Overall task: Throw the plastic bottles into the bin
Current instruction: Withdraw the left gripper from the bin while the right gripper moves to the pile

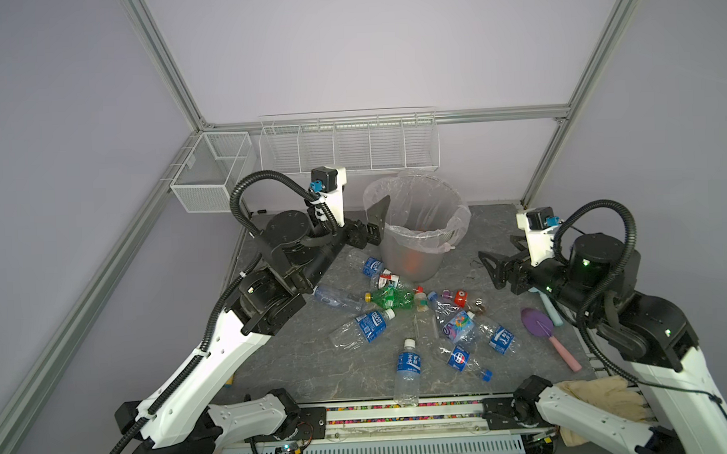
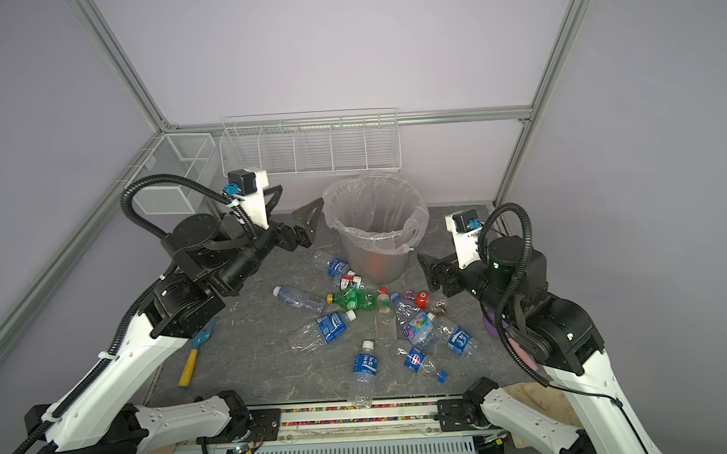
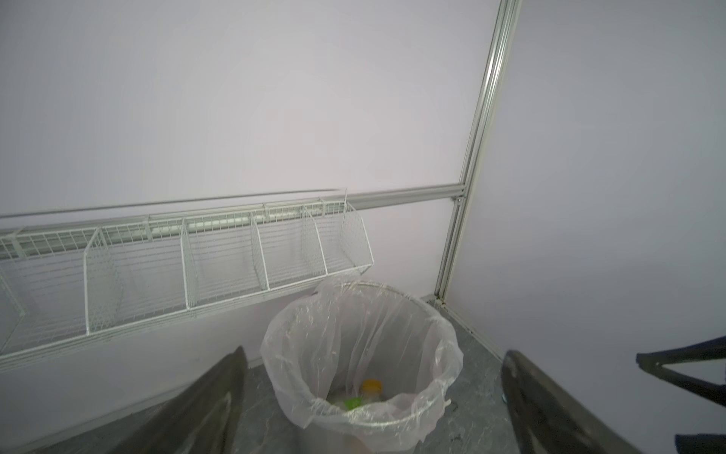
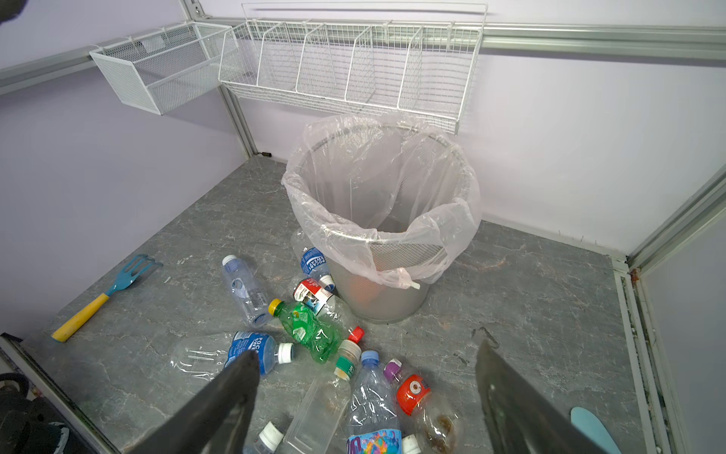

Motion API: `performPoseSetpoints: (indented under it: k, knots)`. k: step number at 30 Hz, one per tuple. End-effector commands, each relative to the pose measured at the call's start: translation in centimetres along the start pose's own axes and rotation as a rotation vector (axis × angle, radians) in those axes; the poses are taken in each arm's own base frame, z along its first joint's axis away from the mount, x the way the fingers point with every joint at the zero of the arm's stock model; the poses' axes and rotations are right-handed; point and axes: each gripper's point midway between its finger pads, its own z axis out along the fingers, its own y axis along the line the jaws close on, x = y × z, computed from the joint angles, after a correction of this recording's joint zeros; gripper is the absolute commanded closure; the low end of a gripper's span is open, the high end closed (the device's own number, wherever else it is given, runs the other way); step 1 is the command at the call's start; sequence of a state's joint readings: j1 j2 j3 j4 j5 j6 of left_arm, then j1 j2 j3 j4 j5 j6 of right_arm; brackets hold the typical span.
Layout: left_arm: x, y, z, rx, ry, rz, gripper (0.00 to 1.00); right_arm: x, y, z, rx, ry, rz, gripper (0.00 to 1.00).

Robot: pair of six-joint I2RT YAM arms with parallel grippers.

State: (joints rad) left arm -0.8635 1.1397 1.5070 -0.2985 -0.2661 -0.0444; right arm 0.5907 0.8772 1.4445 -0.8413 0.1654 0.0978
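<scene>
The bin stands at the back of the table, its clear liner folded over the rim. My left gripper hangs open and empty at the bin's left rim. Inside the bin lies a yellow-capped bottle with a green label. Several plastic bottles lie in front of the bin: a green one, a blue-labelled one, a red-labelled one and a multicoloured one. My right gripper is open and empty, right of the bin and above the pile.
White wire baskets hang on the back frame and a mesh basket on the left frame. A blue fork with a yellow handle lies at the left. A purple spoon and a pale blue utensil lie at the right. A cloth sits at the front right.
</scene>
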Motion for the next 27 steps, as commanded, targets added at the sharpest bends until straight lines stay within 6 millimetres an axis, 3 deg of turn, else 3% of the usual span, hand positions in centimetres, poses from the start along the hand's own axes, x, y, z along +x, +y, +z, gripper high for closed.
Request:
performPoseSetpoints:
  k: [1, 4, 12, 27]
  knots:
    - [-2.7, 1.5, -3.4, -0.038, -0.082, -0.032, 0.01, 1.4, 0.2, 1.0, -0.011, 0.055, 0.021, 0.11]
    - [-1.4, 1.9, -4.1, -0.045, -0.056, -0.052, 0.03, 3.1, 1.1, 1.9, -0.054, 0.108, 0.042, 0.11]
    - [3.1, 3.1, -5.4, -0.084, 0.021, -0.111, 0.05, 9.6, 3.8, 4.5, -0.190, 0.317, 0.120, 0.12]
    - [8.8, 4.9, -7.5, -0.151, 0.121, -0.171, 0.08, 18.9, 8.6, 6.5, -0.263, 0.602, 0.190, 0.11]
